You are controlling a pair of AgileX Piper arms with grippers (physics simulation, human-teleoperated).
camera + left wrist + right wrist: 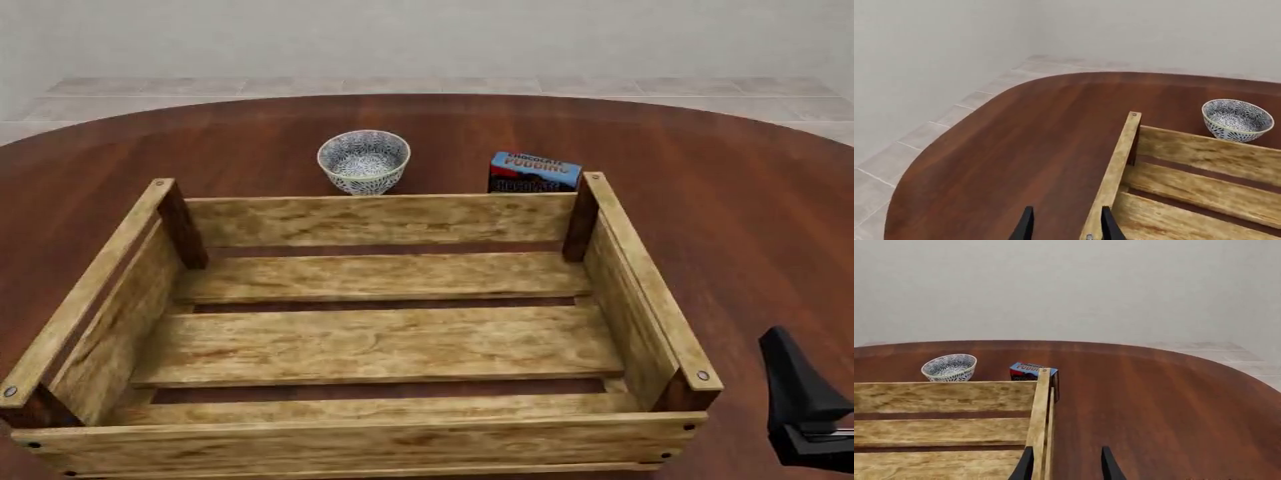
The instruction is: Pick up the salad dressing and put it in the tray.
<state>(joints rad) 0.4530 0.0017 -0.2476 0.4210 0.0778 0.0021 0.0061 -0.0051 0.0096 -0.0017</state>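
The salad dressing shows in none of the views. The tray [387, 222], a large light-wood slatted crate with darker corner posts, fills the middle of the front view and holds nothing. My left gripper [1064, 226] is open above the tray's left wall [1115, 165]. My right gripper [1065, 465] is open too, above the tray's right wall [1039, 410] and the bare table beside it. In the front view only a dark piece of the right arm [801, 395] shows, beside the tray's near right corner. The left arm is out of that view.
A small patterned white bowl [363, 160] stands just behind the tray's far wall. A blue-and-dark chocolate pudding box [534, 172] stands behind the far right corner post. The round dark-wood table [747, 200] ends at a tiled floor and pale wall.
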